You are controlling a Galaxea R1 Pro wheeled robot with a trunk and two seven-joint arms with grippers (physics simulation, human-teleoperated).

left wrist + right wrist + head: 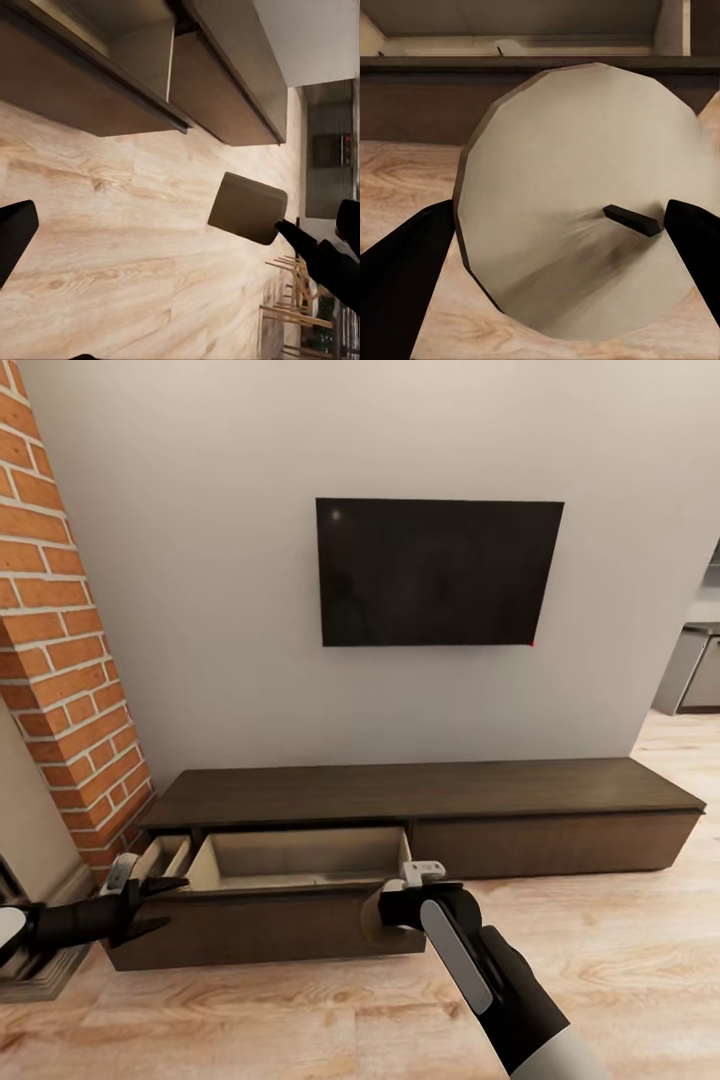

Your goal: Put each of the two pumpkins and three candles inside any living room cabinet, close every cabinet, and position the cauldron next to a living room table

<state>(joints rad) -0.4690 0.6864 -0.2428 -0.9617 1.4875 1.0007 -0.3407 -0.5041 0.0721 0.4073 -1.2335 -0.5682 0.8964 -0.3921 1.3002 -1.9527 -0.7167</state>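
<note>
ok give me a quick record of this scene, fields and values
cabinet: long low dark-brown unit against the wall, below a tv
drawer: left one pulled open
right end effector: shut on a candle, just in front of the open drawer
left end effector: open, holding nothing, at the drawer's left end
floor: light wood planks
</note>
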